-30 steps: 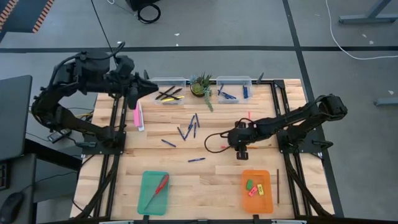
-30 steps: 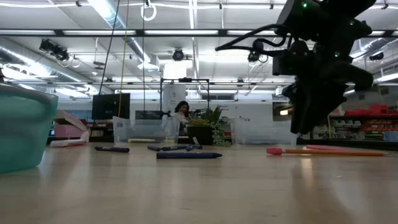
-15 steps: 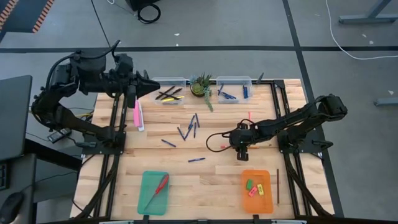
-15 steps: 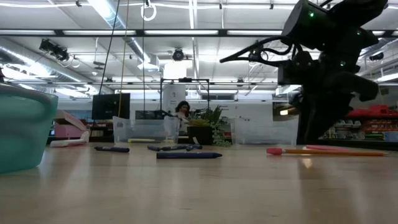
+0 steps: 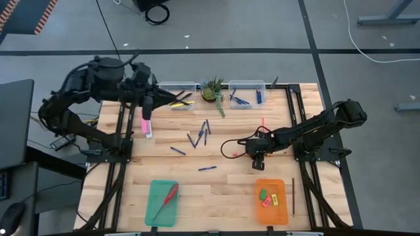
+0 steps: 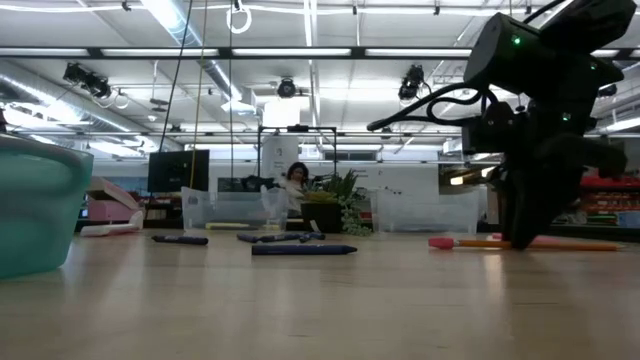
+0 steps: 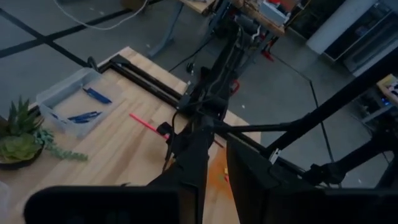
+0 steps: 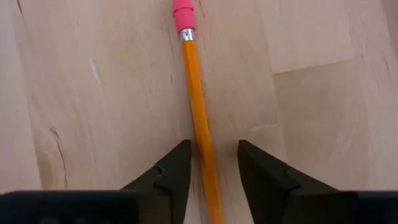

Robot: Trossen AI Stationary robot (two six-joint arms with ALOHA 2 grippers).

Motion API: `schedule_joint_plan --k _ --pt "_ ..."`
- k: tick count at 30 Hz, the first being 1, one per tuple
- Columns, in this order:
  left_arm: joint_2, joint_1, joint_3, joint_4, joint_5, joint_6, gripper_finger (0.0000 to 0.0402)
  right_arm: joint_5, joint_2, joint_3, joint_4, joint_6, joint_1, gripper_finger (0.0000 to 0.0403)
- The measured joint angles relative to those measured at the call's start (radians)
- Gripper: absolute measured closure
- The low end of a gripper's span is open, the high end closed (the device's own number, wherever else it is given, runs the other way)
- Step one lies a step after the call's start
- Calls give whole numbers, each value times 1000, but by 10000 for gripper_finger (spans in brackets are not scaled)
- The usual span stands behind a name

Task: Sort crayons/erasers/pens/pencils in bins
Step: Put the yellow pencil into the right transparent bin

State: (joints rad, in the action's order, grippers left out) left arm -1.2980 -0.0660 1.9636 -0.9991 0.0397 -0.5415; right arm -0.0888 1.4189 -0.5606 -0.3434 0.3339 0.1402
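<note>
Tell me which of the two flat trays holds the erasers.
The orange tray, at the near right of the table, holds the erasers. The teal-green tray to its left holds only red-handled scissors.

1. The high view looks straight down on the whole surface (image 5: 216, 141) and both arms.
2. The low view sits at surface level, facing across it into the room.
3. The left wrist view looks from far off across the surface.
4. The right wrist view is very close over a yellow pencil (image 8: 198, 118), which the low view shares (image 6: 540, 243).
</note>
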Motion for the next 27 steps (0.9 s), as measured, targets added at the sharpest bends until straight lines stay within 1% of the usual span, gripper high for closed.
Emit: schedule_joint_plan --k 7,10,17,24,27 --pt "-11 39 0 -8 3 -31 332 11 0 0 -1 9 1 356" --pt "-10 55 0 -4 30 -44 335 15 0 0 1 -12 1 380" --pt "-10 60 0 -4 45 -57 346 21 5 -48 0 48 1 395" --pt "-10 58 0 21 46 -57 346 -25 4 -142 -8 83 0 395" --pt "-10 58 0 28 46 -56 349 -34 3 -156 -28 83 0 395"
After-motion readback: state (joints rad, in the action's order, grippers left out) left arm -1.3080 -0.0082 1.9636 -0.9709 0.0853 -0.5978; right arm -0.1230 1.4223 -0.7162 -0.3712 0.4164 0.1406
